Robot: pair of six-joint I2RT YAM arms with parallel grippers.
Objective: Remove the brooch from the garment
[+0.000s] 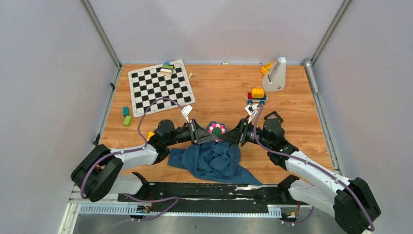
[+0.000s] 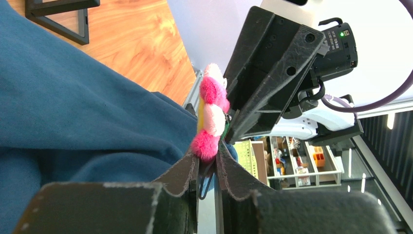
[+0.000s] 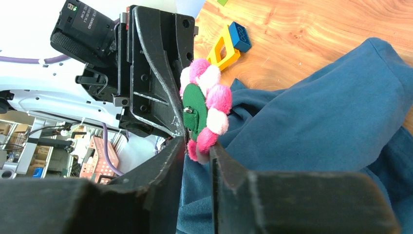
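Note:
The brooch [image 1: 217, 129], a ring of pink and white pompoms round a green centre, is held up between my two grippers above the teal-blue garment [image 1: 214, 161], which hangs from it in folds onto the table. My left gripper [image 2: 207, 155] is shut on the brooch's lowest pink pompom [image 2: 204, 144]; a thin black wire loop shows between its jaws. My right gripper [image 3: 197, 148] comes from the opposite side and is opening, with the brooch's lower pompoms [image 3: 207, 139] at its tips. The green disc [image 3: 195, 109] faces the right gripper.
A chessboard [image 1: 160, 87] with small blocks [image 1: 167, 68] lies at the back left, and green blocks [image 1: 126, 116] lie beside it. A toy car [image 1: 256, 96] and a white stand [image 1: 275, 74] are at the back right. A black square frame [image 2: 58, 19] lies near the right arm. A yellow-and-blue piece [image 3: 229, 46] lies by the garment.

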